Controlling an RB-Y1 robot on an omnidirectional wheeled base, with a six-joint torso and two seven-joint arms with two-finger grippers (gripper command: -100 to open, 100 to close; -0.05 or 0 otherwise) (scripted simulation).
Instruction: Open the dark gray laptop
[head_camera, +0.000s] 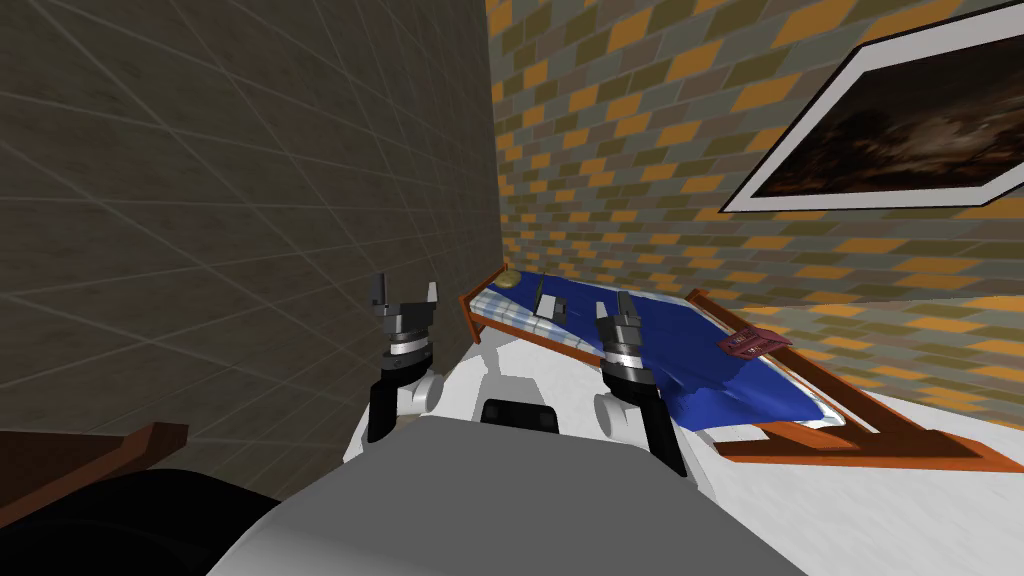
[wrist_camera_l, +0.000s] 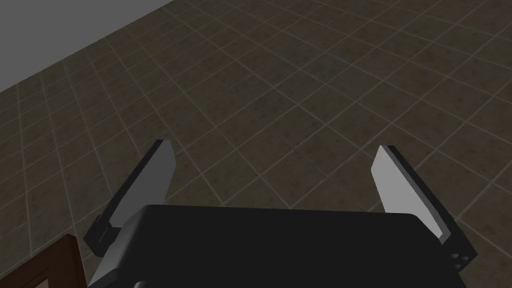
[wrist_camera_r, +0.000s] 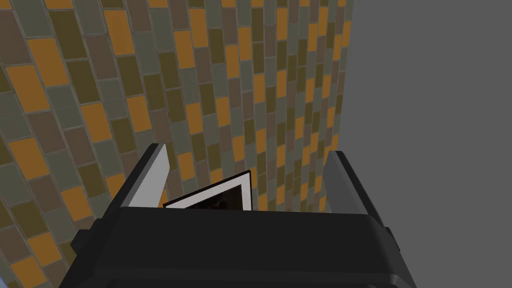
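A small dark grey laptop (head_camera: 548, 303) lies on the blue blanket of a wooden-framed bed (head_camera: 770, 432), near the bed's far end. From here I cannot tell how its lid stands. My right gripper (head_camera: 612, 306) is raised in front of the bed, just right of the laptop and nearer to me, and the right wrist view shows its fingers (wrist_camera_r: 150, 180) open with nothing between them. My left gripper (head_camera: 405, 292) is held up to the left of the bed, before a dark tiled wall. It is open and empty in the left wrist view, fingers (wrist_camera_l: 150, 185) wide apart.
A red book (head_camera: 750, 342) lies on the bed's right side and a small yellowish object (head_camera: 508, 280) at its far corner. The dark tiled wall (head_camera: 200, 200) runs close on my left. The bed stands along a brick-patterned wall. A brown furniture edge (head_camera: 110, 450) shows at lower left.
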